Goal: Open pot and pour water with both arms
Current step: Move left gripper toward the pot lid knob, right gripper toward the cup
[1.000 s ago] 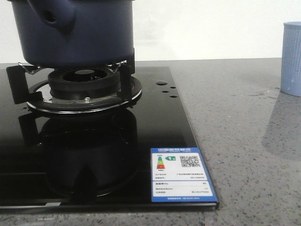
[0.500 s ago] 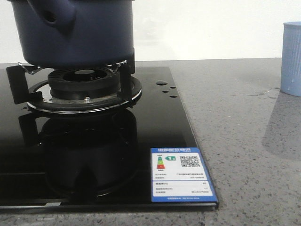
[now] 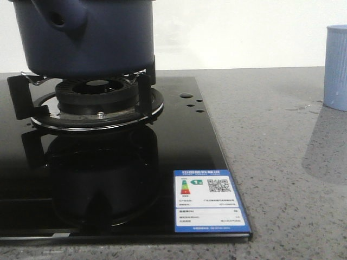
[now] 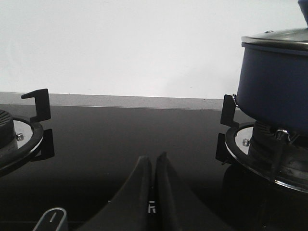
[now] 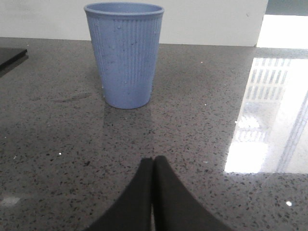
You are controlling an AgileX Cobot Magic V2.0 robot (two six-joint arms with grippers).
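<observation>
Navy and matte, the pot (image 3: 87,38) sits on the burner (image 3: 97,100) near the back left corner of the black glass hob (image 3: 179,146), its lid (image 4: 281,37) still on. Across the last second nothing in the front view has shifted: pot, burner and cup (image 3: 336,67) all lie as they did, and no arm has entered that view. That suggests the task has barely begun, with the lid yet to be lifted and no water poured.

The pot stands upright, its round body vertical on the grate. Its short tubular handle (image 3: 62,19) juts toward the camera and a little to the left, open end facing forward, so the handle's long axis runs roughly front to back across the hob. Any grip on it would probably have to come from the front.

The left gripper (image 4: 154,166) hovers low over the hob between the two burners, fingers pressed together and holding nothing; the pot is off to one side of it, well apart. The right gripper (image 5: 154,166) hangs over the speckled grey counter (image 5: 57,144) with the pale blue cup standing upright ahead of it, fingers likewise clenched on nothing. The cup stands at the counter's right edge in the front view, well apart from the hob
</observation>
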